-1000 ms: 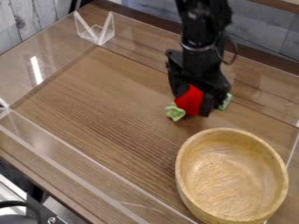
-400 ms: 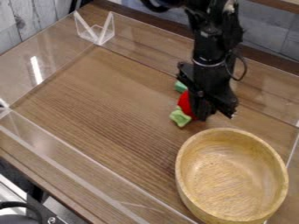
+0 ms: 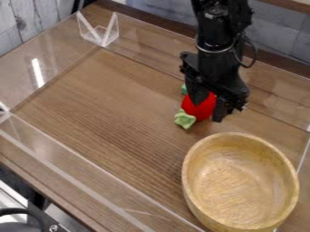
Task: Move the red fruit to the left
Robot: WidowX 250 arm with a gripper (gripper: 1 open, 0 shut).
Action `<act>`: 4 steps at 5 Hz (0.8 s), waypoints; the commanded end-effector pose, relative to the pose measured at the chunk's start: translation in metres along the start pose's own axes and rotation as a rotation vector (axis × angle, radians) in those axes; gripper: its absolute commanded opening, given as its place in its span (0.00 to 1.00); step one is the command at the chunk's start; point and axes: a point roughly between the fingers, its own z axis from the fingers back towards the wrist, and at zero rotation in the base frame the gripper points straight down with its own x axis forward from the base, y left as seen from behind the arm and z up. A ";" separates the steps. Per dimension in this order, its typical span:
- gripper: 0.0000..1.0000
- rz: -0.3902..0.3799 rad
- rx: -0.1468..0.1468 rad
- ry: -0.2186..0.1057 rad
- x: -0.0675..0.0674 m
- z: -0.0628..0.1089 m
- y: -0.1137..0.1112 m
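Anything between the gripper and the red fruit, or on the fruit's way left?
Nothing visible between gripper and red fruit; they're right together. Leftward, only bare wooden table shows; the bowl is off that path.

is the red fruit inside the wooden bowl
No, the red fruit sits outside the wooden bowl, beyond its rim, by the fingers.

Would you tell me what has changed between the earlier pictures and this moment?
The gripper has narrowed from its wider spread and closed in around the red fruit; whether it grips it firmly I cannot tell. The fruit appears to lie in nearly the same spot. The wooden bowl and the clear V-shaped piece at the far edge stayed as they were.
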 end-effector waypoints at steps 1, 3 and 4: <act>0.00 0.014 0.020 -0.102 0.008 0.043 0.012; 0.00 0.057 0.043 -0.141 -0.011 0.078 0.033; 1.00 -0.009 0.019 -0.128 -0.015 0.064 0.024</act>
